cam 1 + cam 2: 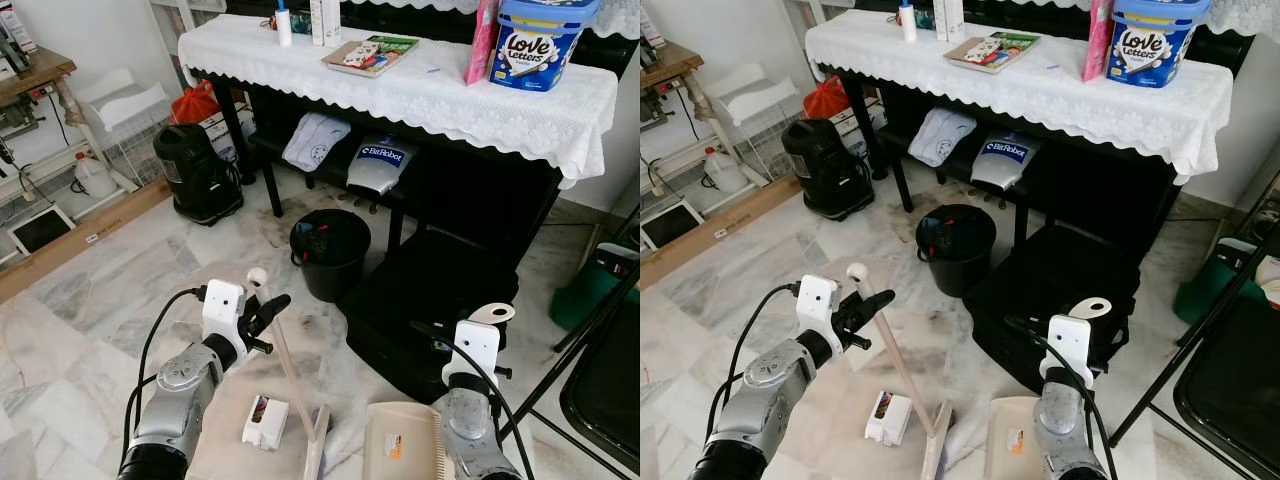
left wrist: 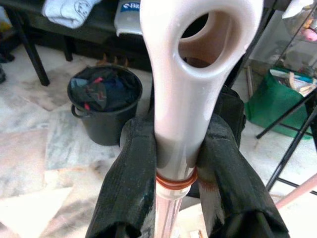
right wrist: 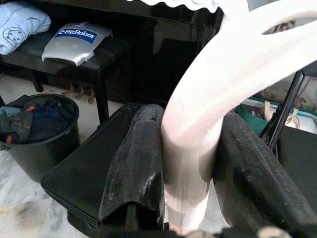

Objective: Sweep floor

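A pale broom handle [image 1: 285, 365] slants down to the broom head [image 1: 318, 440] on the marble floor. My left gripper [image 1: 268, 308] is shut on that handle near its looped top end [image 2: 208, 39]; the black fingers [image 2: 131, 183] press it from both sides. A cream dustpan [image 1: 400, 445] lies on the floor by my right arm [image 1: 470, 400]. My right gripper [image 3: 190, 188] is shut on the dustpan's pale handle [image 3: 233, 64]. A small white box [image 1: 265, 420] lies on the floor just left of the broom head.
A black bin [image 1: 330, 250] full of dark items stands ahead, with a black case [image 1: 430, 300] to its right. Behind them is a black piano with a white lace cloth [image 1: 400, 90]. A black appliance [image 1: 195, 170] sits far left, a folding chair [image 1: 600, 390] at right.
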You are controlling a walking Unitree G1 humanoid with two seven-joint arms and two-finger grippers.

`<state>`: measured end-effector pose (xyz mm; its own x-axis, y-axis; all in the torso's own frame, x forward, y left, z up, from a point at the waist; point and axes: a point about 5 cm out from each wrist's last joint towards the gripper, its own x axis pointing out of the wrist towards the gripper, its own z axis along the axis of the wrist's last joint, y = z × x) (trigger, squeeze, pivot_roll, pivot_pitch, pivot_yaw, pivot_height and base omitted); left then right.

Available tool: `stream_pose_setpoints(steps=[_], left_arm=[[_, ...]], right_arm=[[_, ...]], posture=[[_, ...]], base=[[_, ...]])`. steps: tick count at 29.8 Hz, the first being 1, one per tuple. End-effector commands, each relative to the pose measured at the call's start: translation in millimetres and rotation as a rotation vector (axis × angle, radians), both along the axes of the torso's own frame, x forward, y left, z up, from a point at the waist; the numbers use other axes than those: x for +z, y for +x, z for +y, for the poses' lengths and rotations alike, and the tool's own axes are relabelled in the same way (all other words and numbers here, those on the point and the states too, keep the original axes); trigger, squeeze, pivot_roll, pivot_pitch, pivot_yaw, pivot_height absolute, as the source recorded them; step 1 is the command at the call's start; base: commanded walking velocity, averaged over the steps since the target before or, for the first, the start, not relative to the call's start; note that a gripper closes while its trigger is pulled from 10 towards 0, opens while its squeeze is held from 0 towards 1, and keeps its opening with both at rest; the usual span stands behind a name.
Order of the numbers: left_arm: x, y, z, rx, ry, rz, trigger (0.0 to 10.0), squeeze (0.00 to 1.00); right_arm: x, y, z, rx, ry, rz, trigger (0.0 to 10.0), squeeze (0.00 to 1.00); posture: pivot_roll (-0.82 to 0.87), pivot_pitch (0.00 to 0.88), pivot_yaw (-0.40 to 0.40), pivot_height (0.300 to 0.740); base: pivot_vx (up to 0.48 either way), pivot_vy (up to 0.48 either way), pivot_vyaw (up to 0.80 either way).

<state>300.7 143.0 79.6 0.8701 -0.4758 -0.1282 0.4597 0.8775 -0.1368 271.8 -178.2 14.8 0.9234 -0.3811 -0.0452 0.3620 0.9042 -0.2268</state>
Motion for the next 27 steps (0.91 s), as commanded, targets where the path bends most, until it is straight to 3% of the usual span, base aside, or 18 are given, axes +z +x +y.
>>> stream_pose_setpoints(steps=[1, 6, 7, 9, 10, 15, 21, 24, 27], left_arm=[[1.2, 0.8, -0.6, -0.015, -0.034, 0.023, 10.0, 0.00], [6.4, 2.6, -4.1, -0.020, -0.119, 0.056, 10.0, 0.00], [13.6, 4.6, -6.5, -0.023, -0.199, 0.064, 10.0, 0.00], [21.4, 6.6, -7.9, -0.023, -0.279, 0.068, 10.0, 0.00], [35.3, 10.2, -8.8, -0.018, -0.415, 0.060, 10.0, 0.00], [50.6, 14.9, -5.0, 0.023, -0.524, 0.015, 10.0, 0.00], [62.8, 17.1, 6.4, 0.112, -0.486, -0.057, 10.0, 0.00], [69.0, 18.0, 11.6, 0.160, -0.426, -0.110, 10.0, 0.00], [79.7, 19.4, 20.2, 0.260, -0.296, -0.226, 10.0, 0.00]], right_arm=[[-22.1, -15.8, 5.7, 0.009, 0.011, 0.128, 10.0, 0.00], [-21.9, -13.5, 11.3, 0.038, 0.030, 0.130, 10.0, 0.00], [-22.0, -13.0, 12.6, 0.042, 0.032, 0.132, 10.0, 0.00], [-22.1, -12.9, 13.1, 0.043, 0.033, 0.133, 10.0, 0.00], [-22.1, -12.6, 13.5, 0.044, 0.036, 0.133, 10.0, 0.00], [-21.5, -11.6, 14.0, 0.047, 0.040, 0.131, 10.0, 0.00], [-18.3, -8.1, 15.0, 0.057, 0.045, 0.115, 10.0, 0.00], [-14.8, -5.4, 14.5, 0.061, 0.052, 0.093, 10.0, 0.00], [-5.9, 0.5, 13.1, 0.069, 0.074, 0.038, 10.0, 0.00]], posture=[[0.14, 0.045, 0.127, 0.740], [0.14, 0.043, 0.127, 0.740], [0.14, 0.043, 0.125, 0.740], [0.14, 0.044, 0.124, 0.740], [0.14, 0.044, 0.124, 0.740], [0.14, 0.044, 0.120, 0.740], [0.14, 0.040, 0.116, 0.740], [0.14, 0.037, 0.114, 0.740], [0.13, 0.033, 0.111, 0.740]], base=[[0.000, 0.000, 0.00], [0.000, 0.000, 0.00], [0.000, 0.000, 0.00], [0.000, 0.000, 0.00], [0.000, 0.000, 0.00], [0.000, 0.000, 0.00], [0.000, 0.000, 0.00], [0.000, 0.000, 0.00], [0.000, 0.000, 0.00]])
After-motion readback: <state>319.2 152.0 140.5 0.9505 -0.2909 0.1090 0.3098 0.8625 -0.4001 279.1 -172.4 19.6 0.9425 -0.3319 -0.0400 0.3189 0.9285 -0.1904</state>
